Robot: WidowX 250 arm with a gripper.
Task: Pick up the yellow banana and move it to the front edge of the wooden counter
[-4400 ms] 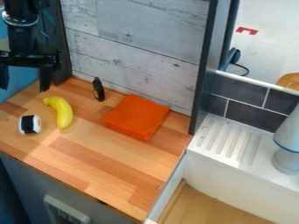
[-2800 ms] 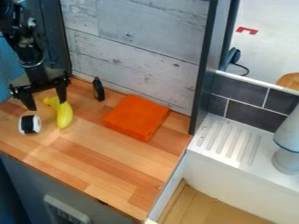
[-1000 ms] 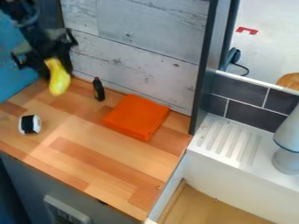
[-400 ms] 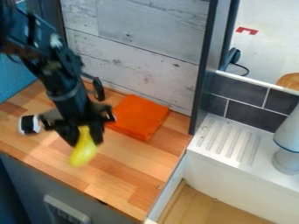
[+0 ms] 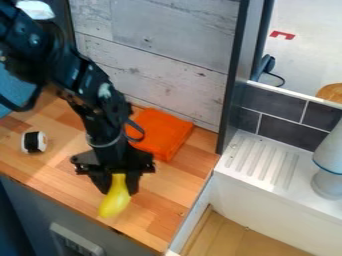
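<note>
Partly hidden at its stem, 1 yellow banana (image 5: 115, 201) sits gripped by the hand (image 5: 120, 186).

The black jaws (image 5: 119, 186) grip the yellow banana (image 5: 115, 201) near the counter's (image 5: 153, 220) front edge.

Yellow banana (image 5: 115, 204): top end hidden in gripper (image 5: 119, 192). Orange cloth (image 5: 163, 132): left part behind black arm (image 5: 100, 107). Arm, pale round-bottomed thing (image 5: 330, 167), round wooden thing (image 5: 330, 92): cut off.
</note>
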